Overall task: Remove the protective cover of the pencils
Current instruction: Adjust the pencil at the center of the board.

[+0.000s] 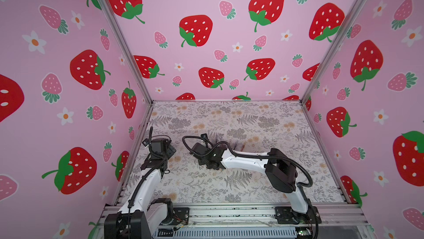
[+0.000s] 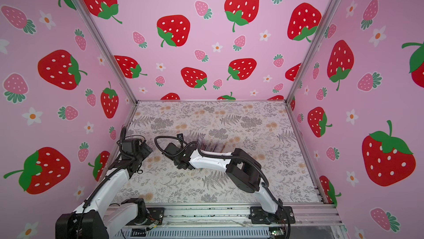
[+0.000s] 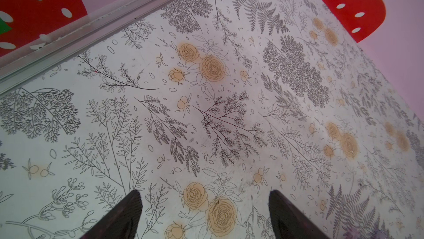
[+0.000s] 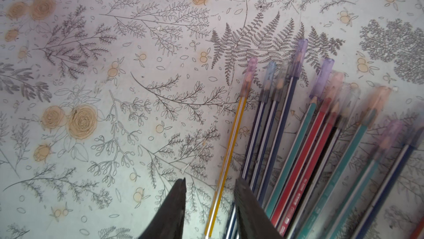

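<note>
The floral table (image 1: 252,121) carries the pencils (image 4: 296,148), a loose fan lying flat. The left gripper (image 3: 204,194) stands wide open over bare table, well apart from them. The right gripper (image 4: 210,181) is parted and grips nothing. The yellow pencil (image 4: 231,139) lies between its fingers, with the rest just beside. Translucent caps (image 4: 298,59) cover many tips. Print on the red pencil (image 4: 305,153) is too small to read.
</note>
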You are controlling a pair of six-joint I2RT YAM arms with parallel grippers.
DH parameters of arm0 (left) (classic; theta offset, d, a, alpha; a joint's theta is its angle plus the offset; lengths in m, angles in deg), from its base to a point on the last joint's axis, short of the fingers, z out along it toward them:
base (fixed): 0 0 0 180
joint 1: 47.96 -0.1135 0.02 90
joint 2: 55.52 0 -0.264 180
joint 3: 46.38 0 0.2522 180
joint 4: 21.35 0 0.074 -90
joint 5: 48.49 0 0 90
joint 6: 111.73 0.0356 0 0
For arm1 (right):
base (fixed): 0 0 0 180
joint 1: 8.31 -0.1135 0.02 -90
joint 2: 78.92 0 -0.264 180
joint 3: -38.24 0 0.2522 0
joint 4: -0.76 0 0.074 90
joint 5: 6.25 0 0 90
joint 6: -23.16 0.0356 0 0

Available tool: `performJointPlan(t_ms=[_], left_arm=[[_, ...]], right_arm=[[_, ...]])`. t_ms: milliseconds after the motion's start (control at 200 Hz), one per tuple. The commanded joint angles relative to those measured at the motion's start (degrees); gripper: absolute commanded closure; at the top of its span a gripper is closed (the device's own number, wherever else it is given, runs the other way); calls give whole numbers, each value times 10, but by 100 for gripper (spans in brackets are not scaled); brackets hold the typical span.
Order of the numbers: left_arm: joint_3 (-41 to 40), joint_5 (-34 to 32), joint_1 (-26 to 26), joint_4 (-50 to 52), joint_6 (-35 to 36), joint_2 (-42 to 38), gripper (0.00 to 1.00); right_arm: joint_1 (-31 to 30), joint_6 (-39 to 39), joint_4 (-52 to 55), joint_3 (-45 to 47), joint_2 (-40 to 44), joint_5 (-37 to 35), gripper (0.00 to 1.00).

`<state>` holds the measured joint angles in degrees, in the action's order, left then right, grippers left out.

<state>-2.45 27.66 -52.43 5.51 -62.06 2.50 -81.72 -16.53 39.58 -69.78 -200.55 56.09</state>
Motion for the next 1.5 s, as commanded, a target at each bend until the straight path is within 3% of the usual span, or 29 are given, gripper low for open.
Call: performJointPlan(t_ms=[0, 645, 976, 1496], left_arm=[[-10, -2, -1, -6, -4, -8, 10], [-9, -1, -2, -7, -5, -5, 10], [-8, 0, -2, -6, -4, -4, 10], [-8, 0, -1, -6, -5, -3, 10]], right_arm=[[-8, 27, 28, -20, -27, -52, 61], [6, 28, 36, -71, -85, -31, 59], [10, 24, 40, -92, -106, -17, 63], [10, 52, 58, -81, -112, -31, 65]])
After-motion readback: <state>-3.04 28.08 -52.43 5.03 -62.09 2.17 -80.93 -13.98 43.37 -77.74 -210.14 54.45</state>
